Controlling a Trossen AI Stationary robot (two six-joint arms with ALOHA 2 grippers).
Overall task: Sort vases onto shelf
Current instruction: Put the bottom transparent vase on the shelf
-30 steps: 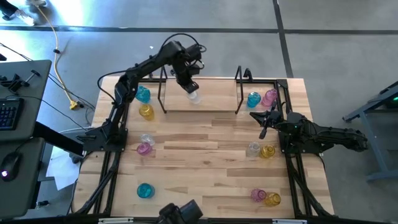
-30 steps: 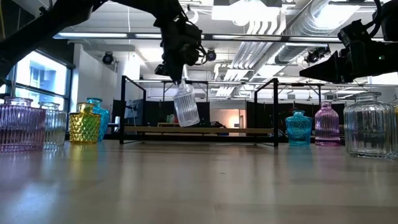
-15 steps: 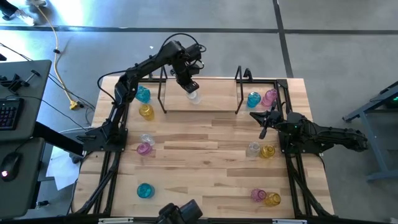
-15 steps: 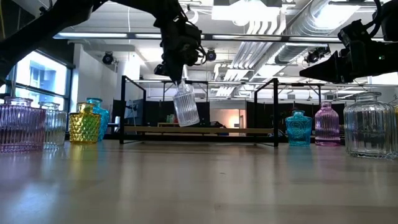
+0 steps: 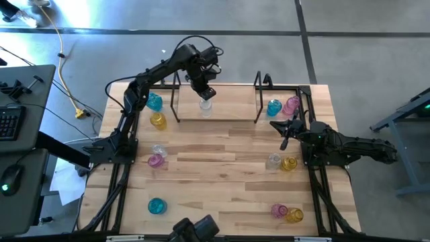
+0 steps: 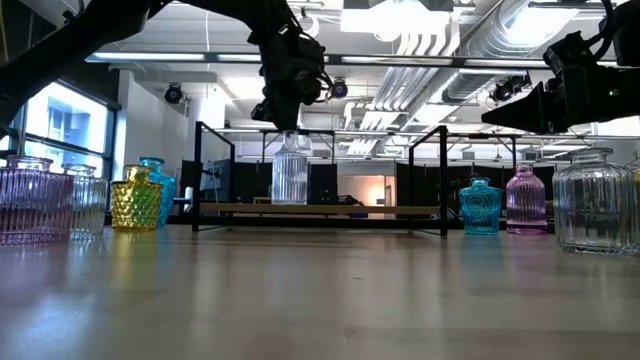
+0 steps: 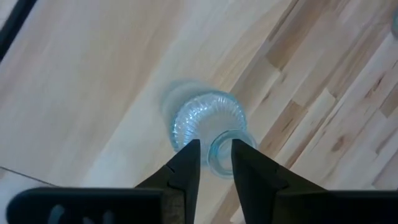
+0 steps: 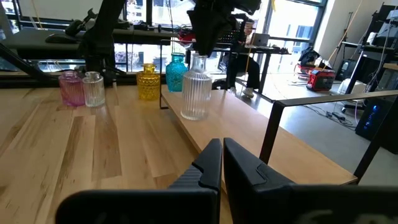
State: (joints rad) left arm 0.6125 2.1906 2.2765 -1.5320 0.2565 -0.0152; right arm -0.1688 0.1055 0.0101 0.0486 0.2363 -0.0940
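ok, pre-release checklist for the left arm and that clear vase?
1. Clear vase upright: ok.
2. Vase inside the shelf frame, between its end posts: ok.
3. Vase base seated on the tier: ok.
4. Left gripper jaws close at the vase neck; grip already opening.
5. No neighbouring vase on the shelf to bump: ok.
6. Right gripper parked on its own side, away from the shelf: ok.

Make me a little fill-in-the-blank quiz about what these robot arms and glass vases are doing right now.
1. The left claw is letting go of the neck of the ___ vase, which stands upright on the shelf.
2. Beside the shelf's right post, a teal vase has a ___ vase as its neighbour.
3. The right claw holds ___ and hangs above the table.
4. In the high view, a lone ___ vase stands near the table's front left corner.

Missing words: clear; pink; nothing; teal
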